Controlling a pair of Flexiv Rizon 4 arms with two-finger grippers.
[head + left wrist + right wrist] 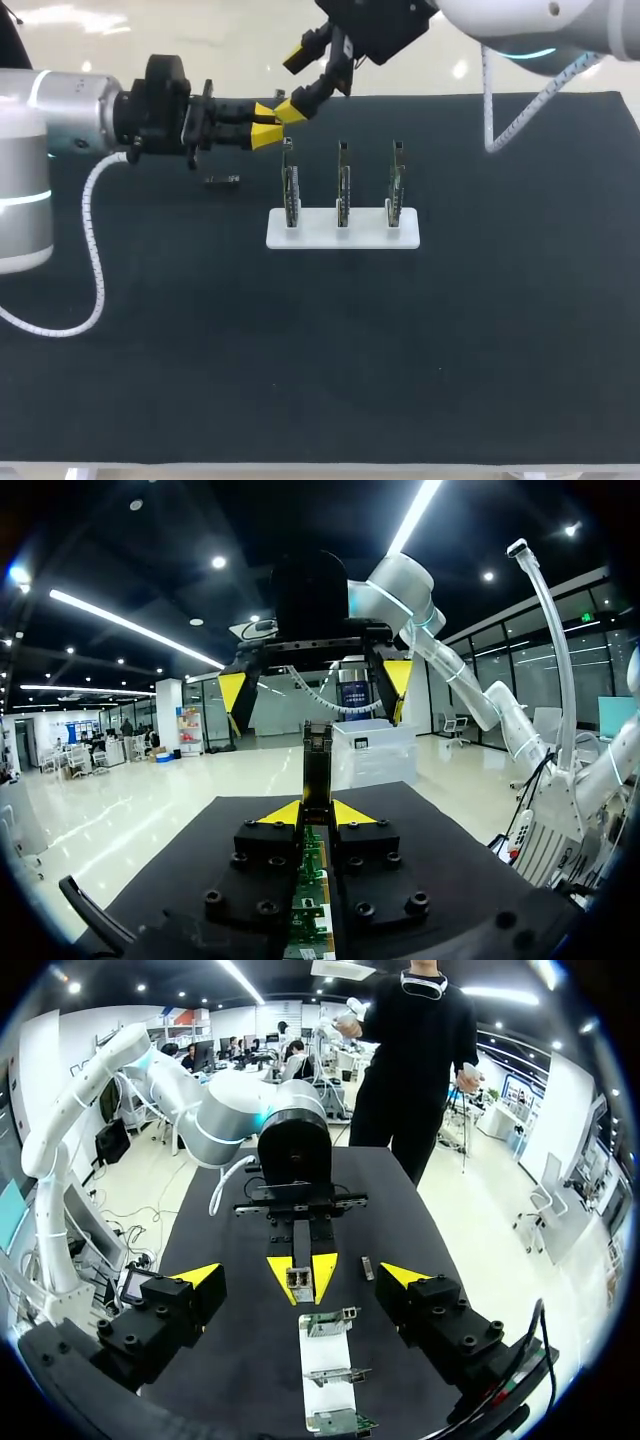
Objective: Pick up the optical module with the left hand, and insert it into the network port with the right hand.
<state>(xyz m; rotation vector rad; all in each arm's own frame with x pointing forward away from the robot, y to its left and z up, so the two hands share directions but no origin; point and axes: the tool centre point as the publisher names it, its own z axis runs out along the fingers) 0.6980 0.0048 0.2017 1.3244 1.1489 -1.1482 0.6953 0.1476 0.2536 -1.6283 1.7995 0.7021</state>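
My left gripper (317,815) is shut on a dark optical module (317,765), which sticks out ahead of its yellow tips. In the head view it (268,123) hangs above the table, left of the boards. My right gripper (298,85) faces it with its fingers wide open, one on each side of the module's end (298,1278) without touching it. Three upright circuit boards with network ports (343,185) stand in a white base (342,238) at mid table, and they lie under the right gripper (300,1275) in its wrist view.
A second small dark module (222,180) lies on the black table mat (320,350), left of the white base and below the left gripper. White cables hang from both arms.
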